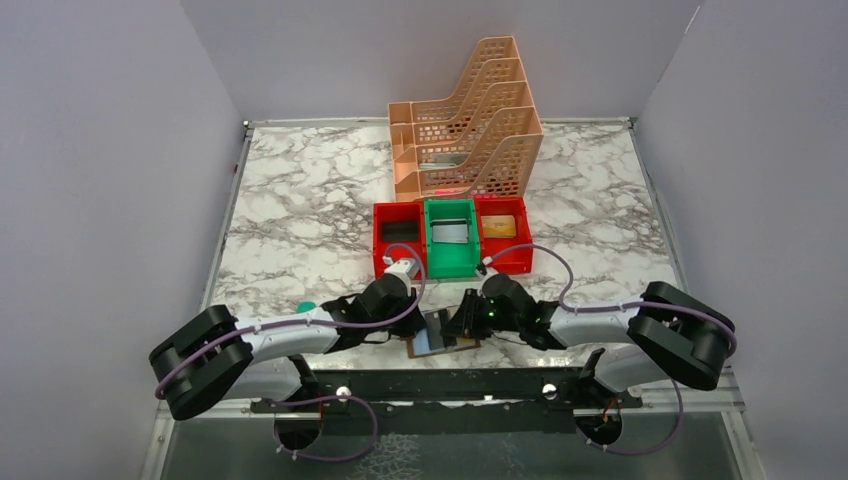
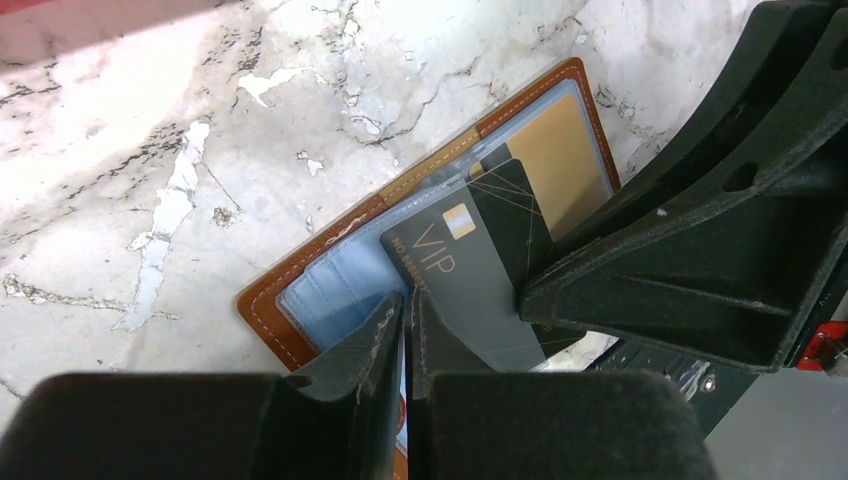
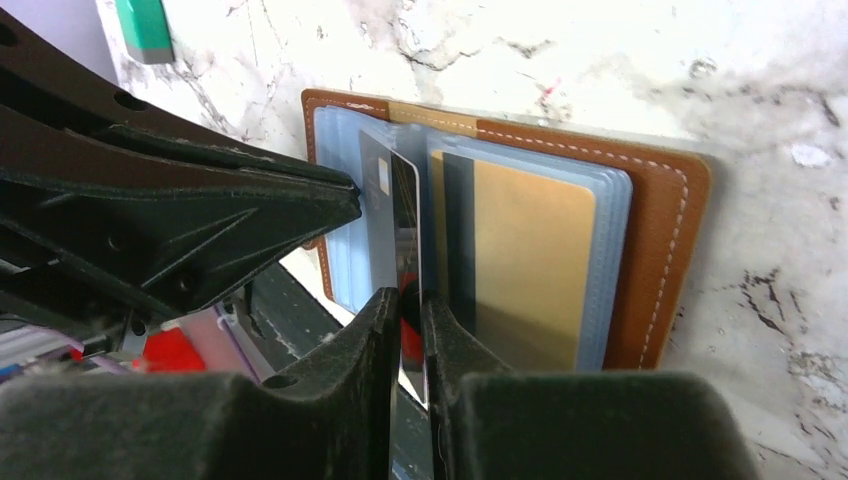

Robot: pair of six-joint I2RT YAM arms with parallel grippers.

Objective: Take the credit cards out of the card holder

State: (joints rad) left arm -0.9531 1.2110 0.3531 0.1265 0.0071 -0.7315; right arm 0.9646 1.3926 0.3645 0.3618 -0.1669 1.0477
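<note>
The brown leather card holder (image 2: 268,300) lies open on the marble near the table's front edge (image 1: 428,349), its grey-blue pockets up. A grey credit card marked VIP (image 2: 470,270) sticks part-way out of a pocket and stands on edge (image 3: 392,215). My right gripper (image 3: 411,300) straddles its lower edge, jaws slightly apart. A gold card (image 3: 530,260) sits inside a clear pocket. My left gripper (image 2: 408,300) is shut on a thin blue leaf at the holder's left side. The two grippers meet over the holder, with the right fingers (image 2: 700,250) close beside the left.
Behind the holder stand a red bin (image 1: 398,235), a green bin (image 1: 449,240) and a second red bin (image 1: 502,235). A peach file organiser (image 1: 470,130) is further back. A small teal object (image 1: 306,307) lies to the left. The table's front rail runs just below the holder.
</note>
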